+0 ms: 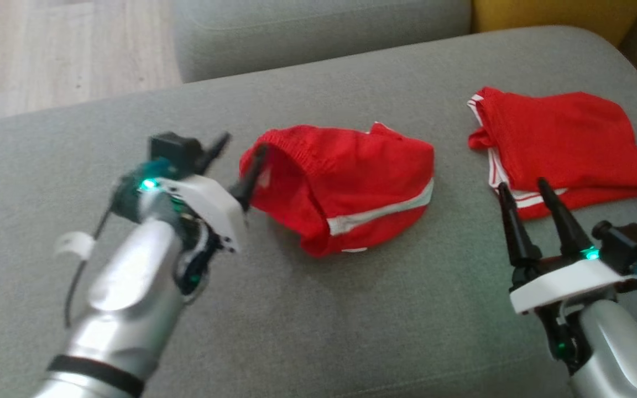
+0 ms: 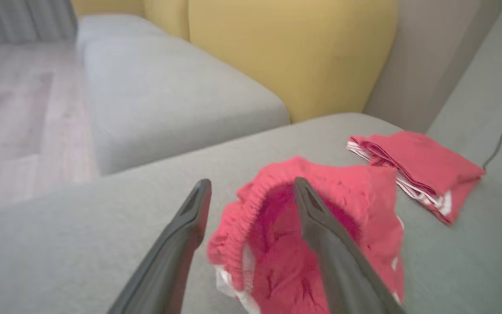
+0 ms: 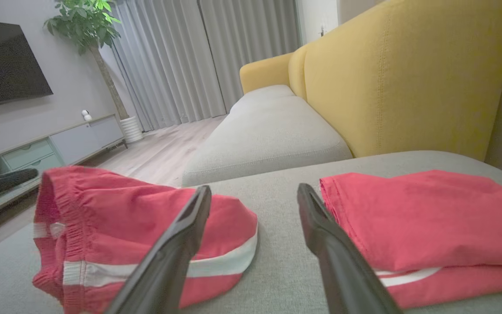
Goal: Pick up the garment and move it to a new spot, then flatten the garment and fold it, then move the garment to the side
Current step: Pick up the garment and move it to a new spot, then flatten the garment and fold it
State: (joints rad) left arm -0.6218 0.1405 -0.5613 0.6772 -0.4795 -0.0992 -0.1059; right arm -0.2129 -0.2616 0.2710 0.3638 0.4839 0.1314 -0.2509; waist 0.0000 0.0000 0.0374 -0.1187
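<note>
Lying crumpled mid-cushion on the grey sofa seat (image 1: 351,309), the red shorts (image 1: 351,182) have the left gripper (image 1: 244,142) at their elastic waistband (image 2: 243,209).
Left jaws spread: one finger (image 2: 320,231) lies over the waistband opening, the other outside it; contact cannot be told. The right gripper (image 1: 522,185), jaws likewise spread and empty, stands just before a second folded pair (image 1: 562,143), apart to the right.

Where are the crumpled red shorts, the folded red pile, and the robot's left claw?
crumpled red shorts (image 1: 351,182): head view, on the red cloth above the white stripe.
folded red pile (image 1: 562,143): head view, on its flat top layer.
left gripper (image 1: 244,142): head view, midway between its dark fingertips.
</note>
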